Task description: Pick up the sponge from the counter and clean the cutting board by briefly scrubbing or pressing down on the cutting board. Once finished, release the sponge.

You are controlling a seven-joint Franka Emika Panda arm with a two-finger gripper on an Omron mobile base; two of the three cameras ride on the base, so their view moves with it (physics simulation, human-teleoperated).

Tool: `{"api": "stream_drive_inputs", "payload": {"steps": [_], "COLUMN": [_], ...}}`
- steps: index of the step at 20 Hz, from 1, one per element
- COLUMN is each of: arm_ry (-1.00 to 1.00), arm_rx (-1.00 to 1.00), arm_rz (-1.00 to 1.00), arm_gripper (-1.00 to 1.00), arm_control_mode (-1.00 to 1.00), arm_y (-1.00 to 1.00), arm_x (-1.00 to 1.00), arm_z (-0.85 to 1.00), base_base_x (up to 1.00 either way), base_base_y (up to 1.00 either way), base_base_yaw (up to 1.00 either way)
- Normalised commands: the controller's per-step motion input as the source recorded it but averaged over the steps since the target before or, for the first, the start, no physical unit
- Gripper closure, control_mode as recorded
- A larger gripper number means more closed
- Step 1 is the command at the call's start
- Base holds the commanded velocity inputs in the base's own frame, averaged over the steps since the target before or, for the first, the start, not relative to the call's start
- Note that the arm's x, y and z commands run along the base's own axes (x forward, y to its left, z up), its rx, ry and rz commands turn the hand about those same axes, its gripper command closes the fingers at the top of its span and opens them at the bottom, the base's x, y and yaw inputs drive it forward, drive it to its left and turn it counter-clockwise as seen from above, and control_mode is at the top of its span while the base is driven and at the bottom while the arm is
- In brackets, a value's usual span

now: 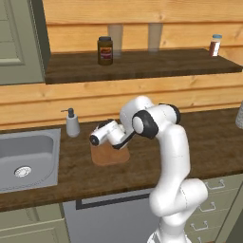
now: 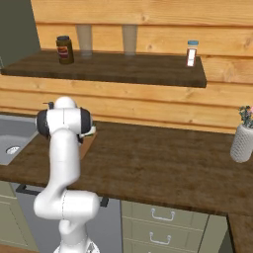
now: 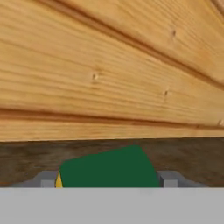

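In the hand view the sponge [image 3: 107, 168], green on top with a yellow edge at its left, sits between my gripper [image 3: 107, 179] fingers, which press on both its sides. The gripper is shut on it. It points almost level at the plank wall, low over the dark counter [image 3: 183, 153]. In the left base view my hand hangs just above the light-brown cutting board [image 1: 109, 155], which lies on the counter [image 1: 199, 147] right of the sink. My arm covers most of the cutting board [image 2: 87, 143] in the right base view.
A soap dispenser [image 1: 72, 123] stands by the steel sink [image 1: 26, 159], left of the board. The higher shelf [image 1: 142, 66] carries a dark jar [image 1: 105, 50] and a shaker [image 1: 215, 45]. A vase [image 2: 242, 142] stands at the counter's far right.
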Motion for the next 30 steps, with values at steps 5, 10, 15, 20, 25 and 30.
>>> {"api": "stream_drive_inputs", "payload": {"steps": [5,10,15,20,25,30], "arm_ry": [0.26,0.21,0.03,0.00,-0.08,-0.07], "arm_rx": [0.10,0.07,0.11,0.14,0.14,0.05], "arm_rz": [-0.15,-0.18,-0.19,-0.23,-0.13,0.00], "arm_gripper": [1.00,1.00,1.00,1.00,1.00,1.00], "arm_control_mode": [-1.00,-1.00,-1.00,-1.00,-1.00,-1.00], "arm_y": [-0.61,0.08,0.13,0.45,0.11,0.11], "arm_x": [-0.88,-1.00,-1.00,-1.00,-0.63,-0.18], "arm_z": [-0.64,-0.96,-1.00,-1.00,0.00,0.51], "base_base_x": [0.00,0.00,0.00,0.00,0.00,0.00], "base_base_y": [0.00,0.00,0.00,0.00,0.00,0.00], "base_base_yaw": [0.00,0.00,0.00,0.00,0.00,0.00]}}
